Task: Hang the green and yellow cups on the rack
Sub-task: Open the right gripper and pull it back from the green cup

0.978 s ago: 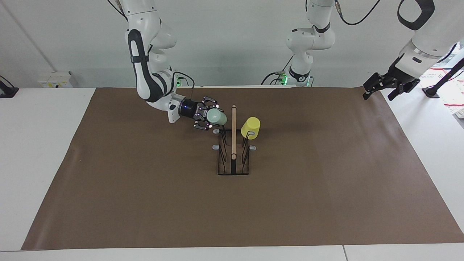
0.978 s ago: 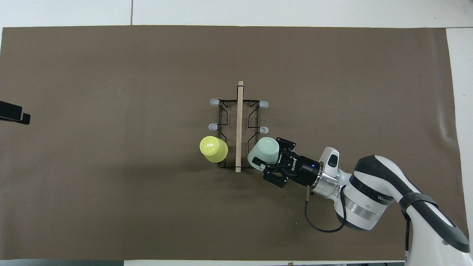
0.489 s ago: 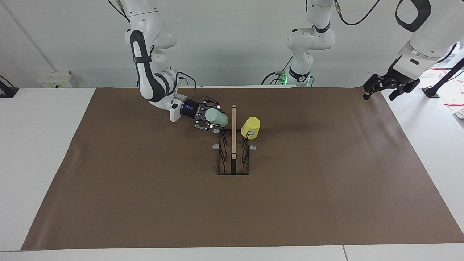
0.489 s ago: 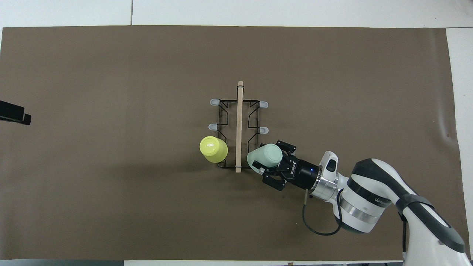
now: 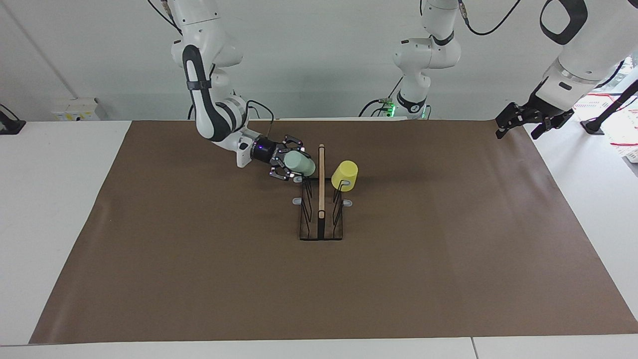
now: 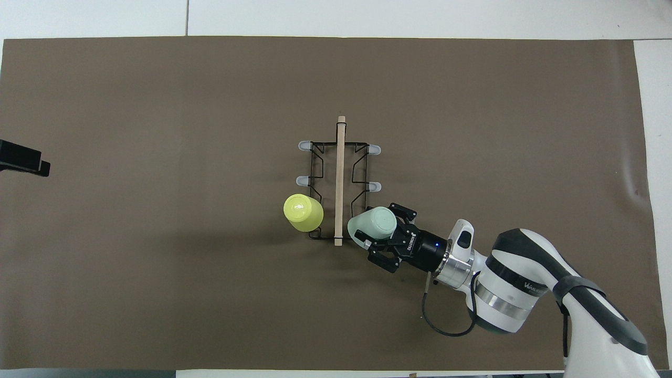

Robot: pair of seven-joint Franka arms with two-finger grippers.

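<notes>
Facing view, across from the right arm's end:

Brown mat (image 5: 199,259) is laid over the white table (image 5: 60,209); a pale box (image 5: 77,108) is seen at the wall near the right arm's end.

Right gripper (image 5: 290,165) is clamped on the green cup (image 5: 299,163), held over the rack (image 5: 321,219) at its end nearest the robots. Cup is tipped well over, long axis roughly level, mouth toward the wooden centre bar (image 5: 321,179), base toward the gripper. The prong under it is covered; whether the cup is seated on it cannot be told.

Yellow cup (image 5: 344,175) is hung upside down on the matching prong toward the left arm's end, tilted, base up.

Left gripper (image 5: 528,122) is parked over the mat's corner, fingers apart, nothing held. In the overhead view it is mostly cut off at the edge (image 6: 23,160).
</notes>
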